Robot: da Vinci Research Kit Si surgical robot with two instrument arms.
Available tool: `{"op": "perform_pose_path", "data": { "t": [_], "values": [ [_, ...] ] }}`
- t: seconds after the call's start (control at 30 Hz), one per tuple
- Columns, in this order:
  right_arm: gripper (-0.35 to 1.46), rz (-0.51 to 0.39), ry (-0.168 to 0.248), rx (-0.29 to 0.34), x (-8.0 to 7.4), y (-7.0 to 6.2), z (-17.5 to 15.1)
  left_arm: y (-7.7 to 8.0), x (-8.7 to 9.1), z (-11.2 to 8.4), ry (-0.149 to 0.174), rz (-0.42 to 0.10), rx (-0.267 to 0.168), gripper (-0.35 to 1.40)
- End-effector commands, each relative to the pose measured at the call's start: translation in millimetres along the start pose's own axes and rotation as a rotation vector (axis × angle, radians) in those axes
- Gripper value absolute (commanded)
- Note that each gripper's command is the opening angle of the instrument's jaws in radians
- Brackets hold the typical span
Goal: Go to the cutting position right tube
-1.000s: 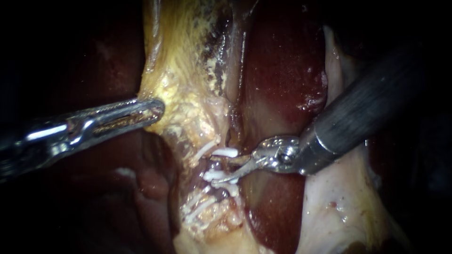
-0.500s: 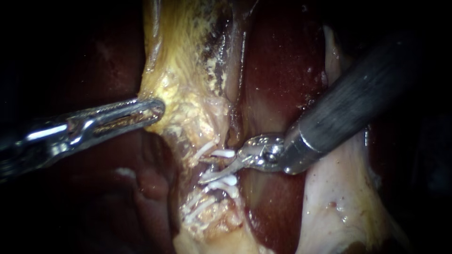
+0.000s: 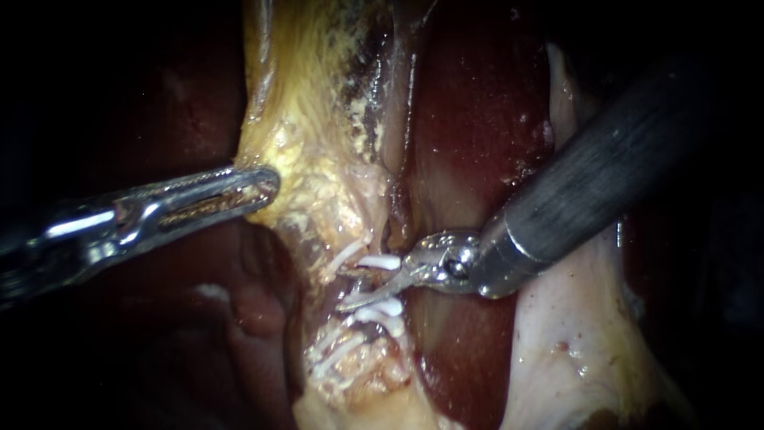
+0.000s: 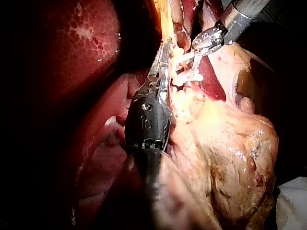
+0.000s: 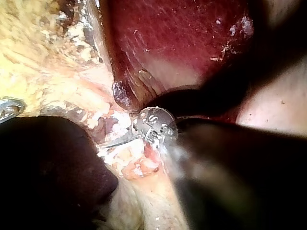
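Observation:
Yellowish gallbladder tissue (image 3: 310, 127) narrows downward to a stalk bearing several white clips (image 3: 380, 260). The right tube (image 3: 368, 283) shows as a short dark stretch between an upper clip and a lower clip (image 3: 386, 307). My right instrument (image 3: 370, 287) enters from the upper right; its thin curved blades stand open, one on each side of that stretch. The same blades show beside the clips in the left wrist view (image 4: 195, 51), and dimly in the right wrist view (image 5: 122, 140). My left instrument (image 3: 269, 185) is shut on the gallbladder's left edge (image 4: 165, 48).
Dark red liver (image 3: 477, 103) lies behind the stalk and under the right shaft. A pale flap of tissue (image 3: 573, 350) fills the lower right. More white clips (image 3: 330, 350) sit lower on the stalk. Left of the gallbladder the field is dark.
My right instrument has slid left and slightly up along the liver, bringing its blades in between the clips on the right tube. The left instrument and the held tissue have stayed put.

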Motion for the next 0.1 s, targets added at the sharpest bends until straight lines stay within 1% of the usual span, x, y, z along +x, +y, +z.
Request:
{"op": "perform_pose_path", "data": {
  "t": [0.03, 0.1],
  "values": [
    [0.90, 0.000, 0.000, 0.000, 0.0, 0.0, 0.0, 0.0, 0.0, 0.0, 0.000, 0.000, 0.000, -0.35],
    [0.90, 0.000, 0.000, 0.000, 0.0, 0.0, 0.0, 0.0, 0.0, 0.0, 0.000, 0.000, 0.000, -0.35]
  ]
}}
